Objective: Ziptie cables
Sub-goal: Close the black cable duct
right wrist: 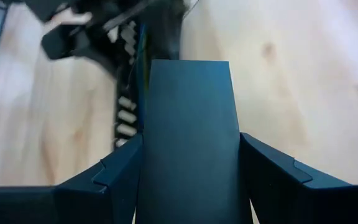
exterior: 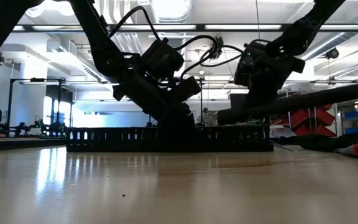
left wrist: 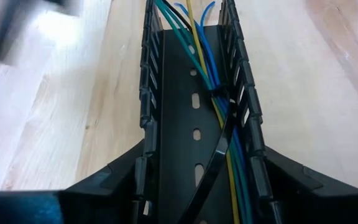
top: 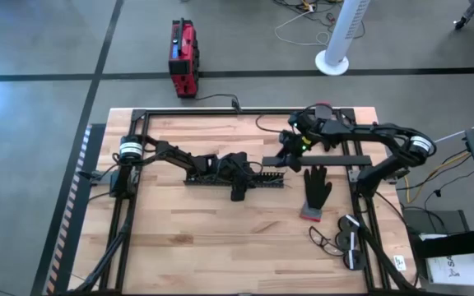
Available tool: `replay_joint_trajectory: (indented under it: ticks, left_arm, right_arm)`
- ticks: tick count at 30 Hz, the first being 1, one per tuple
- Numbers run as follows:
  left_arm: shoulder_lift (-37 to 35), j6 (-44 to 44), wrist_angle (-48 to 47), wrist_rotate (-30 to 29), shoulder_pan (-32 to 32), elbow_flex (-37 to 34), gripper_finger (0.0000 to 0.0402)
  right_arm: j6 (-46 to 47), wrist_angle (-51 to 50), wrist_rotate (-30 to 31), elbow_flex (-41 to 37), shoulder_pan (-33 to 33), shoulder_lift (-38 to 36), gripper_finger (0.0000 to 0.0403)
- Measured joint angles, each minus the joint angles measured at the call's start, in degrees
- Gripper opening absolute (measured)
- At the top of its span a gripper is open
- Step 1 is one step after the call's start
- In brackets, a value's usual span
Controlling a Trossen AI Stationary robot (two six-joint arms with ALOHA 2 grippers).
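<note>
A black slotted cable duct (top: 212, 179) lies on the wooden table at its middle. Inside it run the cables (left wrist: 219, 93), green, yellow and blue, with a black ziptie strip (left wrist: 213, 162) slanting across them. My left gripper (top: 239, 182) comes down on the duct with a finger on each outer wall. To the right, my right gripper (top: 286, 156) is shut on a long flat black cover strip (top: 336, 160), held above the table beside the duct's right end. My left gripper (left wrist: 197, 155) straddles the duct across its width, one finger against each slotted outer wall (left wrist: 146, 155), coming slanting down from the table's left. The duct rests flat on the table, the cables and ziptie between the walls. My right gripper (right wrist: 190, 140) pinches the cover strip by its two long edges (right wrist: 148, 155), near its left end. The fingers point toward the table's left and lie along the strip. The strip is lifted clear of the table and runs back toward the right (exterior: 303, 99).
A black glove (top: 318, 191) lies right of the duct, and a pair of glasses (top: 327, 240) nearer the front right. A black frame (top: 245, 111) rims the table. A red box (top: 183, 57) stands on the floor beyond the far edge.
</note>
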Motion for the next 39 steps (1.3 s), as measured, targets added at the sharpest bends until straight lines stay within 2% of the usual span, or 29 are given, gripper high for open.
replay_joint_trajectory:
  ticks: [5,9,15,23,31,39]
  left_arm:
    - [0.0,-0.97,0.07,-0.42,0.13,0.0,0.0232]
    - [0.0,-1.52,0.09,-0.52,0.17,0.0,0.0235]
    - [0.0,-2.7,0.2,-0.68,0.37,0.0,0.0225]
    - [-0.03,-3.32,-0.02,-0.7,0.44,-0.07,0.0234]
    - [-0.61,-3.51,-1.58,-0.83,0.78,-0.07,0.0225]
    - [-4.39,-1.38,-7.31,-4.62,2.05,-0.11,0.0227]
  right_arm:
    - [0.18,-2.18,-3.94,0.0,2.35,2.69,0.0218]
    - [0.67,-1.86,-3.95,0.0,4.48,2.67,0.0218]
    - [-0.87,-0.7,3.28,-0.06,8.07,2.44,0.0218]
    - [1.64,8.26,4.78,-3.38,10.38,2.39,0.0218]
    - [4.25,17.2,6.78,-7.4,10.83,2.32,0.0218]
    - [4.56,25.94,10.16,-7.48,10.85,5.0,0.0218]
